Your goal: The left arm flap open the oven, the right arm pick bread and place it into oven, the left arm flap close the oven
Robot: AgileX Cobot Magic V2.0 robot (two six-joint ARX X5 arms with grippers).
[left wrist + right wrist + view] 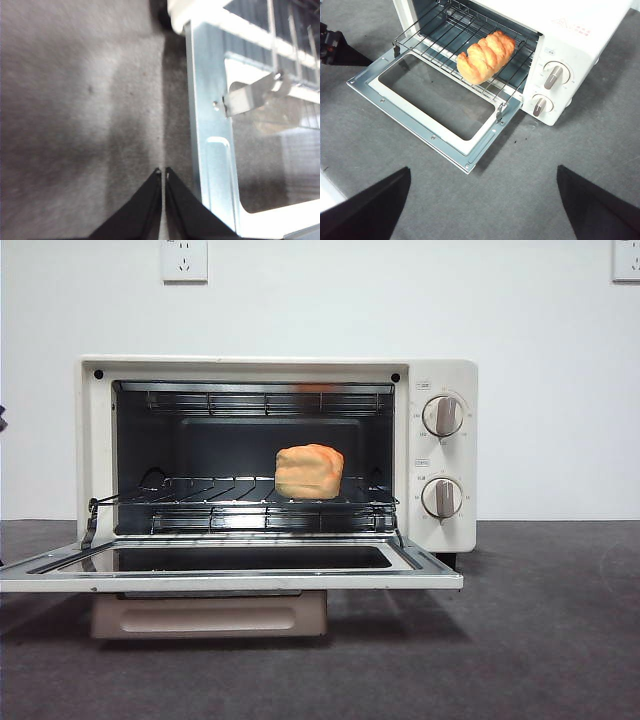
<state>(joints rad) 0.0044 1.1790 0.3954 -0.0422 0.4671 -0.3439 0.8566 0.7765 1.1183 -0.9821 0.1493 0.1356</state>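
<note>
So the bread is already sitting on the wire rack inside the oven, toward the knob side, long axis running front to back into the cavity. The door is flapped all the way down, flat over the tabletop. The right claw hangs high above and in front of the oven, jaws spread wide with nothing in them. What's left looks like the closing flap, and that's the left arm's job: the left claw is low by the door's outer side edge, jaws pinched nearly together and empty, door just beside it. It's clearly the nearer one, and I'd guess it needs to get under that edge to lift
</note>
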